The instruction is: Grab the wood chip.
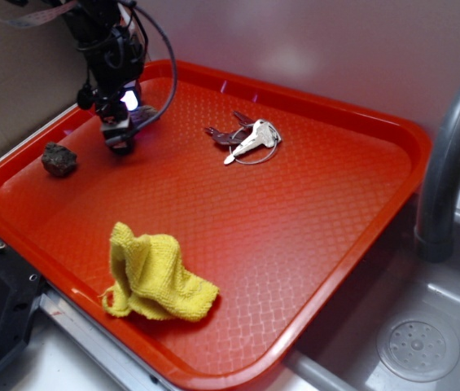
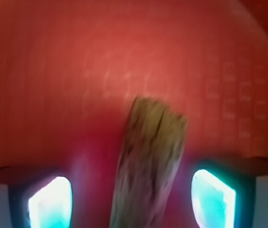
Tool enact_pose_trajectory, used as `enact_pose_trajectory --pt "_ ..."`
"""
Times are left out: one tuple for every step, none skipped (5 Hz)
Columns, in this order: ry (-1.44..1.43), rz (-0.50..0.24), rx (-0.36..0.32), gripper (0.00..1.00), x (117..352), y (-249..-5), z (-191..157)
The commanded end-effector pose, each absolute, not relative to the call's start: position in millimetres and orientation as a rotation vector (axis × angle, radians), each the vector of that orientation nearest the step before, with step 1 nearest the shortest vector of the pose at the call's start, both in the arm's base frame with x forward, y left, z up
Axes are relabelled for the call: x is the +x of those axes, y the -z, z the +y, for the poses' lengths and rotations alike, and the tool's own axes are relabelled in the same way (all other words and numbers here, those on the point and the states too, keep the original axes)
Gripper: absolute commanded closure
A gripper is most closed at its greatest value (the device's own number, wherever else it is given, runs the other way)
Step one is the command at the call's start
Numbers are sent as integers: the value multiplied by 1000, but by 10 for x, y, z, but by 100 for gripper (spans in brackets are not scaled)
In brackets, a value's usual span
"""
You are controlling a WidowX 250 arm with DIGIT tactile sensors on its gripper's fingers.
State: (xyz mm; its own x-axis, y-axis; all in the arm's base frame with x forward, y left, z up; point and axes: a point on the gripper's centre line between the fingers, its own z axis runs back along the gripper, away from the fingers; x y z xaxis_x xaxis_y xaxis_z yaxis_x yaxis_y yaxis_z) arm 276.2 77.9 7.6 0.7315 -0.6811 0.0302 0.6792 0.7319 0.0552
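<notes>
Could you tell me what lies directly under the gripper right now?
The wood chip lies on the red tray between the open gripper's fingers. The chip's near end is cut off from view.

Setting was a toy kitchen sink station. A grey faucet (image 1: 449, 171) and basin drain (image 1: 418, 349) sat beside the red tray (image 1: 311, 269). Cardboard backdrop (image 1: 10, 90) behind.

Two views: one exterior, one wrist.
Exterior looks down at an angle from the front corner, taking in the whole red tray (image 1: 392, 155) beside a sink (image 1: 449, 326). Wrist sits very near, facing down between the fingers (image 2: 50, 204) at the tray (image 2: 77, 61); both views share the tray's back left part.
</notes>
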Motion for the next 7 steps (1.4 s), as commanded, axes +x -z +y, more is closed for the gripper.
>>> enact_pose_trajectory --pt "705 -136 44 100 2806 -155 705" --pt "716 -147 44 100 2801 -152 667" --pt "721 -141 41 100 2780 -127 655" --pt "731 -138 43 100 2749 -94 642" --pt "732 -136 37 100 2713 -60 616" --pt "745 -116 36 100 2649 8 572" --pt "738 -126 44 100 2588 -44 529"
